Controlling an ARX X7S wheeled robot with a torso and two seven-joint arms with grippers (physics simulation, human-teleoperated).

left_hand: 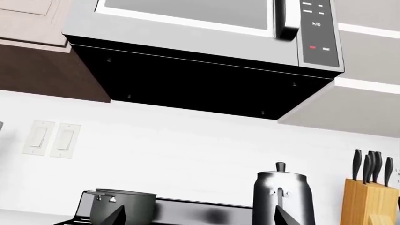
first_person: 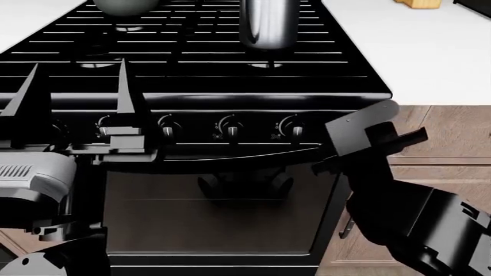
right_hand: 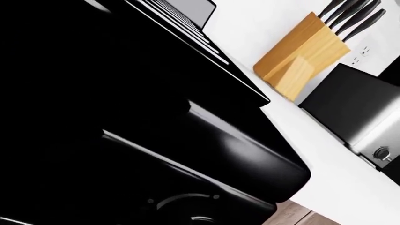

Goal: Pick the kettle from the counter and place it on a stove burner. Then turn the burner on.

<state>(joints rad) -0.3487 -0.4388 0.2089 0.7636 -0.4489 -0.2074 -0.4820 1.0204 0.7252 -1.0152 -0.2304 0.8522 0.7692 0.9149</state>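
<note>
White countertop [first_person: 429, 52] runs on both sides of a big black gas stove [first_person: 192, 75] with glossy parallel grate bars; light brown wooden cabinet fronts [first_person: 445, 132] stand under it on the right. Above the stove, the left wrist view shows a steel microwave [left_hand: 200, 28] with a dark underside, hanging on the white wall.

Next in size are the arms. The left arm, grey and black, lies low at the near left, and its left gripper [first_person: 77, 95] points up in front of the knob panel, its two black pointed fingers [first_person: 126, 92] standing well apart with nothing between them. The right arm comes up from the near right, bent, with the right gripper [first_person: 368, 141] beside the stove's right front corner; its fingers are not visible, so I cannot tell if it is open or closed.

The tall polished-steel kettle [first_person: 268, 23] with a small knobbed lid stands upright on the far right stove burner [first_person: 268, 62], free of both grippers. A squat dark grey pot [first_person: 126, 6] sits on the far left burner. A wooden knife block [left_hand: 368, 201] with black handles stands on the counter to the right. Five small knobs [first_person: 230, 126] line the stove front.
</note>
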